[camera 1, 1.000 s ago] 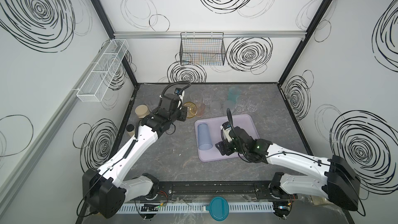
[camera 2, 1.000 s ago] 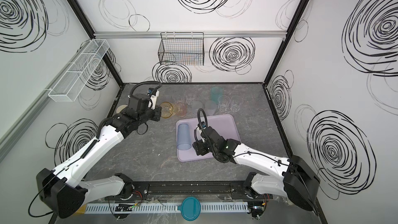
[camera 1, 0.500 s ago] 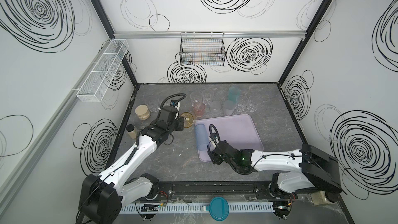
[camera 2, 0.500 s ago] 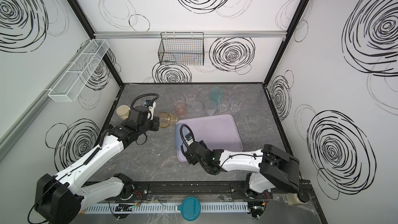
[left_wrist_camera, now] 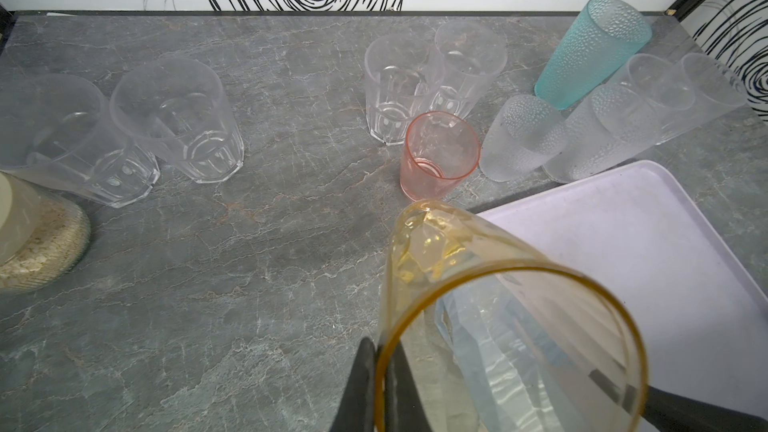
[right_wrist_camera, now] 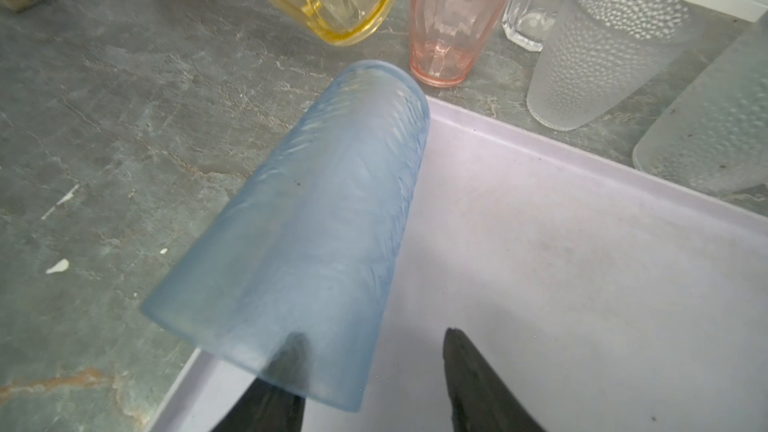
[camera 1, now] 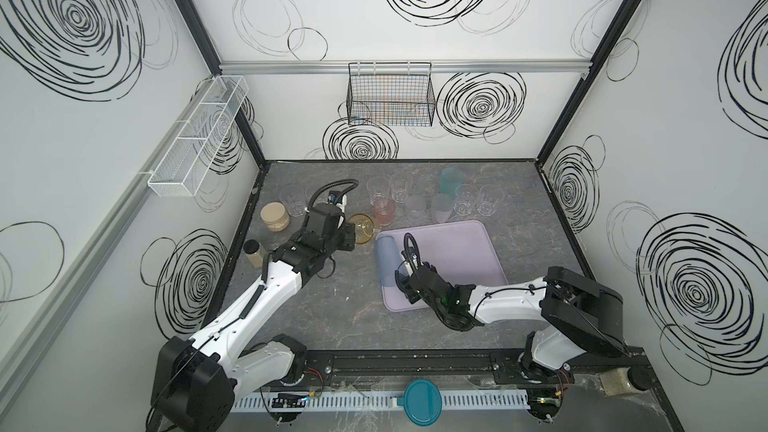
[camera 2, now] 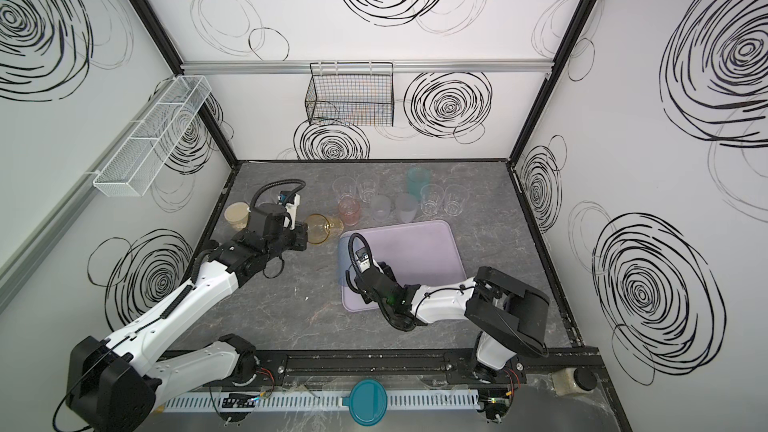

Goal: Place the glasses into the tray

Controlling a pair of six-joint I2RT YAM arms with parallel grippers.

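The pale lilac tray (camera 1: 457,251) (camera 2: 415,251) lies right of centre on the grey table. A tall blue glass (camera 1: 384,259) (right_wrist_camera: 324,209) leans along its left edge, mouth toward my right gripper (camera 1: 401,280) (right_wrist_camera: 374,336). That gripper is open: one finger sits inside the mouth, the other stands clear of the wall. My left gripper (camera 1: 353,232) (left_wrist_camera: 382,347) is shut on the rim of a tilted amber glass (camera 1: 362,227) (left_wrist_camera: 457,263) left of the tray's far corner. A pink glass (camera 1: 383,210), frosted, clear and teal glasses (camera 1: 451,180) stand behind the tray.
Two clear glasses (left_wrist_camera: 178,118) stand at the back left by a beige-filled jar (camera 1: 275,216); a smaller jar (camera 1: 254,252) is nearer the left wall. Wire baskets (camera 1: 390,97) hang on the walls. A round teal lid (camera 1: 422,401) lies on the front rail.
My right gripper has drawn back from the tray's middle to the blue glass's mouth, and its jaws have narrowed. My left gripper has carried the amber glass a little forward toward the tray.
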